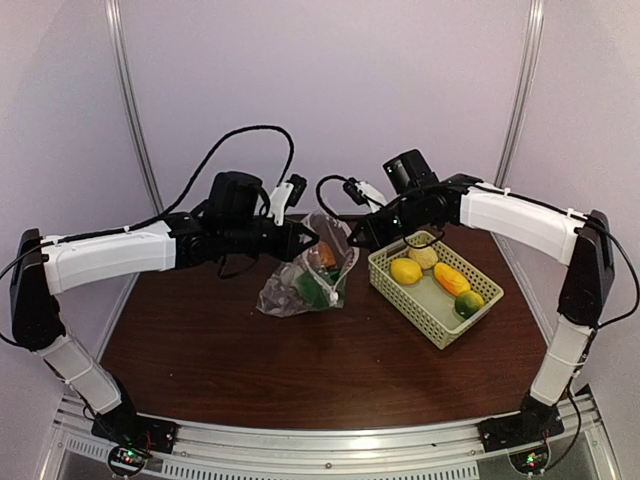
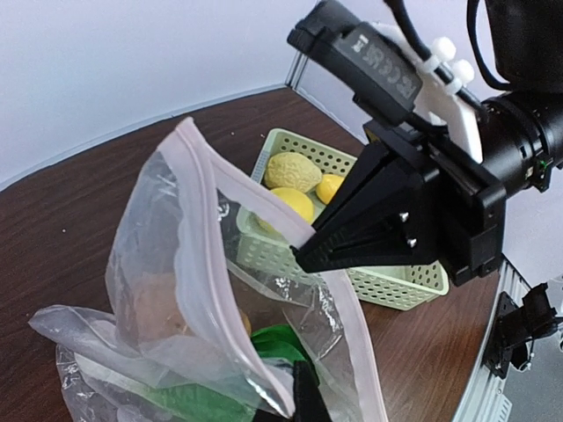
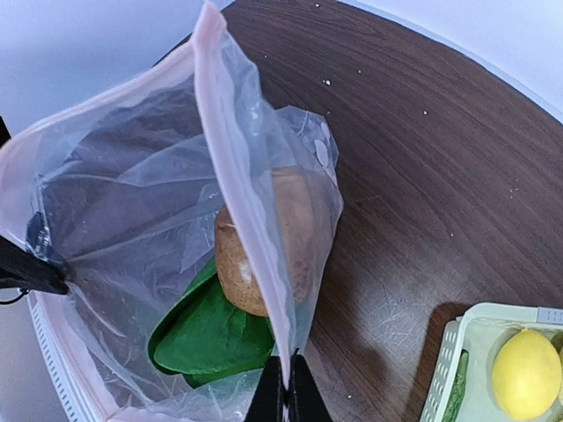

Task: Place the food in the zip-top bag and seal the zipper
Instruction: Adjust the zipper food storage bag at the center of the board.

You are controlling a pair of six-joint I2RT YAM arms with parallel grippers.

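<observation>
Between right fingers (image 3: 266, 397), seemingly pinched: zipper (image 3: 249, 246)

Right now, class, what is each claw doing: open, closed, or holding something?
Left claw: closed, pinching the zip-top bag at its mouth edge.
Right claw: closed, pinching the opposite mouth edge.

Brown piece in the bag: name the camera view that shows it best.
Right wrist view: the brown piece sits large and mid-frame, seen through the clear bag, beside the green leaf. The top view shows it only as a small spot inside the bag. The left wrist view gives a faint tan blur behind crinkled plastic.
</observation>
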